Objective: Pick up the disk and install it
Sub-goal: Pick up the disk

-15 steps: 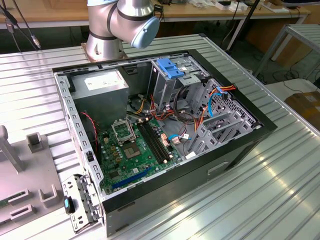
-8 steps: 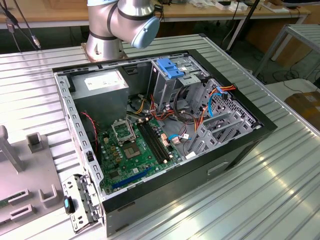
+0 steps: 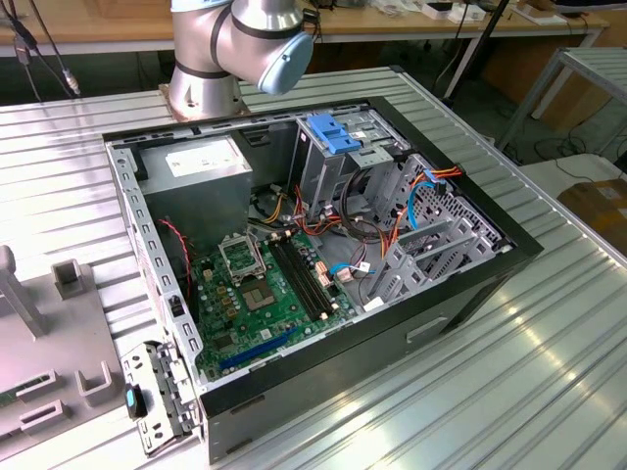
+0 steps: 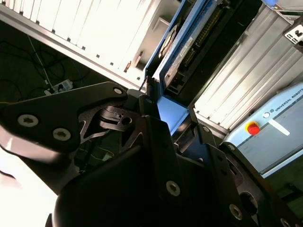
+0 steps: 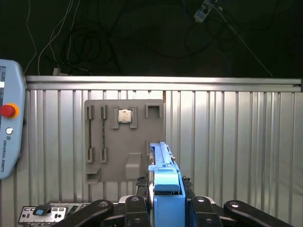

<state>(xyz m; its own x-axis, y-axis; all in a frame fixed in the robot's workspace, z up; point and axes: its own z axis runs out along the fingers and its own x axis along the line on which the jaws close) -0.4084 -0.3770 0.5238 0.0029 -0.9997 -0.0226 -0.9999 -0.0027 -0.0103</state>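
Note:
In the first wrist view the disk (image 5: 163,187) shows edge-on, a flat drive with blue plastic rails. My gripper (image 5: 164,204) is shut on it, with a black finger (image 5: 135,207) on each side. In the second wrist view the same disk (image 4: 187,52) stands out beyond my gripper (image 4: 169,111), its connector edge and a blue rail showing. I hold it high over a ribbed metal table. In the exterior view the open computer case (image 3: 509,257) lies on its side, with the metal drive cage (image 3: 328,171) at its far end under a blue latch plate (image 3: 333,132).
Inside the case are a green motherboard (image 3: 265,294), a grey power-supply box (image 3: 201,166) and loose cables (image 3: 353,235). A grey fixture plate (image 5: 124,142) lies on the table below the disk. A teach pendant (image 5: 9,123) sits nearby. The arm's base (image 3: 211,59) stands behind the case.

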